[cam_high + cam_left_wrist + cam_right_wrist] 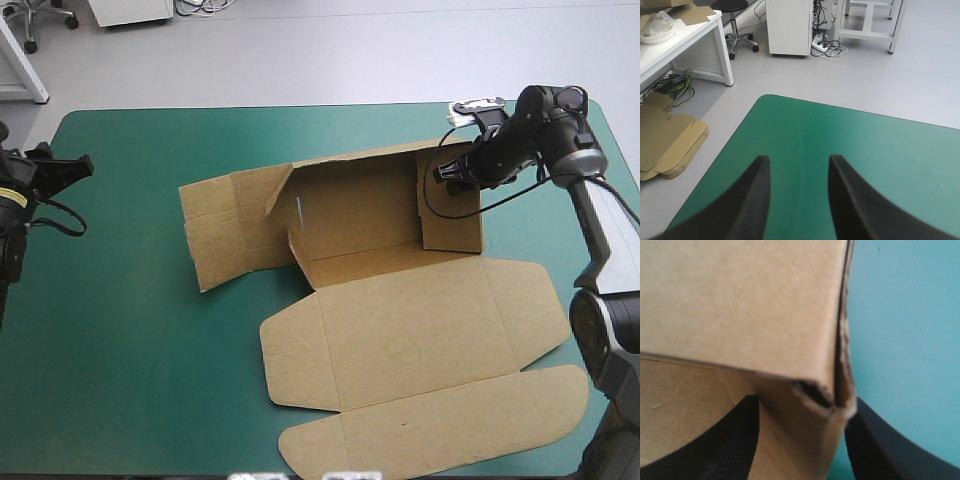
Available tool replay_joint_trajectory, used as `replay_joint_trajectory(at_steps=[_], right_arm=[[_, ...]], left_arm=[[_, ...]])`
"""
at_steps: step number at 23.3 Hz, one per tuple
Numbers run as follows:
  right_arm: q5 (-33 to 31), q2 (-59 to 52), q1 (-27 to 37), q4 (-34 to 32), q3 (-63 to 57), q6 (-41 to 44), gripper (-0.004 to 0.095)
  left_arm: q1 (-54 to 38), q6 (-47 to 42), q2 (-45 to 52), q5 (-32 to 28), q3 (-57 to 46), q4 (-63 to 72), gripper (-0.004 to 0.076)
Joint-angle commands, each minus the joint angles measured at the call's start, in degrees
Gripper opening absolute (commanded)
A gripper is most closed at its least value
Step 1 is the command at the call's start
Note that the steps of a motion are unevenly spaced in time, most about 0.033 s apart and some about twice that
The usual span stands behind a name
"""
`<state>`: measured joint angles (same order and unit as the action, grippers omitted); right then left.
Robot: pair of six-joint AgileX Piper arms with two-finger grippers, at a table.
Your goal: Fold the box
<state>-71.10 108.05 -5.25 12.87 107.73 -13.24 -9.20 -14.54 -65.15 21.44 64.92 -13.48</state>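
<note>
The brown box (400, 330) lies in the middle of the teal-green table (120, 350). Its back wall and right side wall (450, 205) stand raised, the left flaps (225, 230) lie nearly flat, and the lid spreads flat toward the near edge. My right gripper (450, 172) is at the top of the right side wall. In the right wrist view its black fingers (802, 405) stand open with that wall's folded corner (830, 390) between them. My left gripper (75, 165) hangs open over the table's left edge (799, 165), far from the box and holding nothing.
More flat brown board (670, 145) is stacked on the floor beyond the table's left corner. Bare cover stretches left of the box.
</note>
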Motion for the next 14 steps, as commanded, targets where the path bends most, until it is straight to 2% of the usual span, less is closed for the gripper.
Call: replay_joint_trajectory(at_steps=[1, 4, 6, 9, 10, 12, 14], right_arm=[[1.33, -5.26, 0.45, 0.97, 1.58, -0.66, 0.0505], [1.06, -7.37, 0.45, 0.86, 0.07, -1.75, 0.0493], [4.39, -10.46, 0.45, 0.99, -4.20, -2.35, 0.0486], [18.84, -21.61, 0.58, 1.58, -21.64, -4.89, 0.0485], [21.29, -24.00, 0.58, 2.16, -26.12, -5.95, 0.0485], [31.32, -30.03, 0.58, 6.87, -39.39, -11.47, 0.0485], [44.79, -34.41, 0.58, 13.10, -49.18, -16.94, 0.0494]], left_arm=[[0.50, -0.10, 1.12, -3.81, 1.63, -0.35, 0.0274], [0.50, -0.10, 1.12, -3.81, 1.63, -0.35, 0.0274], [0.50, -0.10, 1.12, -3.81, 1.63, -0.35, 0.0274], [0.50, 0.02, 1.12, -3.81, 1.63, -0.35, 0.0274], [0.50, 0.03, 1.12, -3.81, 1.63, -0.35, 0.0274], [0.50, 0.12, 1.12, -4.01, 1.63, -0.62, 0.0274], [0.50, 0.12, 1.12, -3.88, 1.63, -0.78, 0.0274]])
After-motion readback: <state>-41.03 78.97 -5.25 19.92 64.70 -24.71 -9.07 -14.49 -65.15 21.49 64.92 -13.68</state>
